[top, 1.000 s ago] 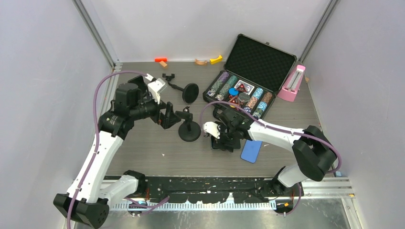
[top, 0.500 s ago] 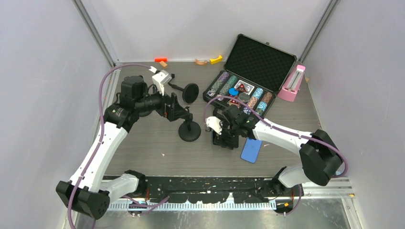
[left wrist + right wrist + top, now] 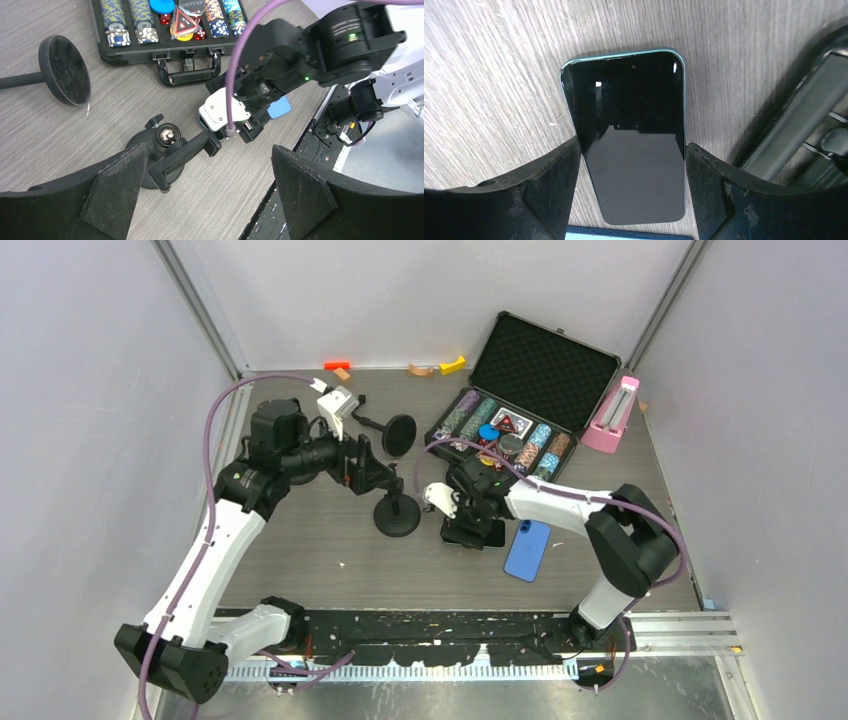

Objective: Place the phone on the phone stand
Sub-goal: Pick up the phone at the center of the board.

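Observation:
A black-screened phone (image 3: 629,125) sits between the fingers of my right gripper (image 3: 631,165), which is shut on its two long edges just above the wood-grain table. In the top view the right gripper (image 3: 470,522) hides most of it. To its left stands the black phone stand (image 3: 397,515), upright on a round base. The stand's clamp cradle (image 3: 185,155) tilts on a ball joint, with nothing in it. My left gripper (image 3: 208,150) hangs open over the stand, nothing between its fingers; in the top view the left gripper (image 3: 365,465) is just up-left of the stand.
A blue phone (image 3: 527,550) lies flat right of the right gripper. A second stand (image 3: 390,430) lies on its side behind. The open poker-chip case (image 3: 545,365) and a pink object (image 3: 612,415) stand at the back right. Small blocks (image 3: 340,367) lie by the back wall.
My left arm shifted only slightly, its gripper staying by the stand, then held still. My right gripper shifted slightly toward the back and the stand, the phone still in it.

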Controlling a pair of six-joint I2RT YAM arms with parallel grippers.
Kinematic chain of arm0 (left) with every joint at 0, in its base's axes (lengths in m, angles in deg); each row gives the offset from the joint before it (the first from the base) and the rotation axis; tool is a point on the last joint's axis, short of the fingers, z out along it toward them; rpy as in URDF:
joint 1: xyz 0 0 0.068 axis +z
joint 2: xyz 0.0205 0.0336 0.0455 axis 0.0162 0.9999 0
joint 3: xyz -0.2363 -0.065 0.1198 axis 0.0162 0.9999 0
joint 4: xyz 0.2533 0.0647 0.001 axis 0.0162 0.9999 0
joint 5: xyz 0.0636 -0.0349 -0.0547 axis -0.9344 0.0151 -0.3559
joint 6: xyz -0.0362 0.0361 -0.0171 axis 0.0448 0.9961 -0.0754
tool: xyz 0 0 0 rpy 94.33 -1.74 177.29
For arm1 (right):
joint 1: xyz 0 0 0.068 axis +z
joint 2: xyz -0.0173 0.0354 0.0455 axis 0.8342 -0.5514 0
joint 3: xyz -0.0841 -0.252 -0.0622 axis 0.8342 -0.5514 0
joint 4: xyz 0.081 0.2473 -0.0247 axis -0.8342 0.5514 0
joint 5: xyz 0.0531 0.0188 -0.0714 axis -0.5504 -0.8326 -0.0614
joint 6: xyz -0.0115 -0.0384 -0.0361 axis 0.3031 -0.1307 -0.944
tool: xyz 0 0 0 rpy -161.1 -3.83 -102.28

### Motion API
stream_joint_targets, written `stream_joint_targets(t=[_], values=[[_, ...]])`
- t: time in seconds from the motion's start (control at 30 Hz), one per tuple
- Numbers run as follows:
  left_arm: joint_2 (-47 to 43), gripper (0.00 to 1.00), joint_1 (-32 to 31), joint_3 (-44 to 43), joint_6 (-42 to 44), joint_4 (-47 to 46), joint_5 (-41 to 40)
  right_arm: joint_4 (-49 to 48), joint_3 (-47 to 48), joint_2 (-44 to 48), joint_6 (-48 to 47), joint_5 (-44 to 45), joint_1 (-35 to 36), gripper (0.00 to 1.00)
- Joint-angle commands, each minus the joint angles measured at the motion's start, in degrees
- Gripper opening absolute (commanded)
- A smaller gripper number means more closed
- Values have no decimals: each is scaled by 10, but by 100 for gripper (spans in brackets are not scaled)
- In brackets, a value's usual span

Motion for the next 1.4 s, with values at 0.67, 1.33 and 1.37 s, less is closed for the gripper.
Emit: stream_joint_targets(t=[0.67, 1.33, 1.37], values=[[-33, 99, -2, 1, 32, -8, -2, 82, 84, -88, -71, 14, -2, 82], [-28, 99, -2, -7, 41, 2, -3, 80, 83, -86, -69, 18, -1, 40], [-27, 99, -2, -8, 41, 2, -3, 81, 84, -80, -67, 16, -2, 37]])
